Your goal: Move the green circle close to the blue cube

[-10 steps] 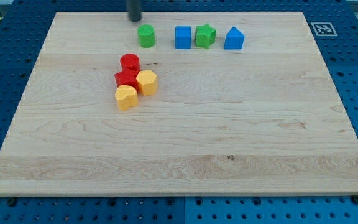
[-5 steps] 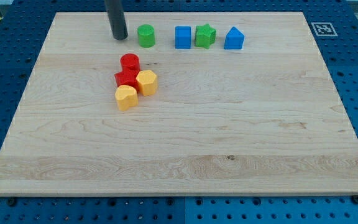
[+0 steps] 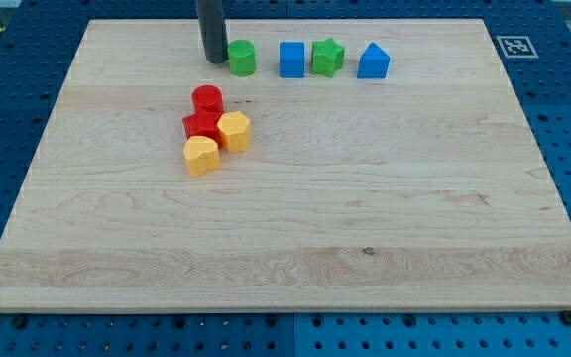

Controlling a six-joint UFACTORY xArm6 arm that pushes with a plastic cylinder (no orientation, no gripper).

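Wooden bench (image 3: 295,228) on blue pegboard (image 3: 8,109). No jaws on this rig, just dark rod; my tip (image 3: 213,60) sits at green circle (image 3: 242,58), on its view-left side, touching or nearly. Blue cube (image 3: 291,59) near circle on view's right, gap between. Then green star (image 3: 328,57), blue house-shaped block (image 3: 373,61). Lower left: red cylinder (image 3: 206,99), red block (image 3: 200,125), two yellow blocks (image 3: 234,131) (image 3: 201,156) clustered, touching.

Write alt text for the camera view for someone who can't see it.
My tip sits against the view's left side of the green circle, with the blue cube just to its right near the wooden board's top edge. Further right stand a green star and another blue block; red and yellow blocks cluster lower left.
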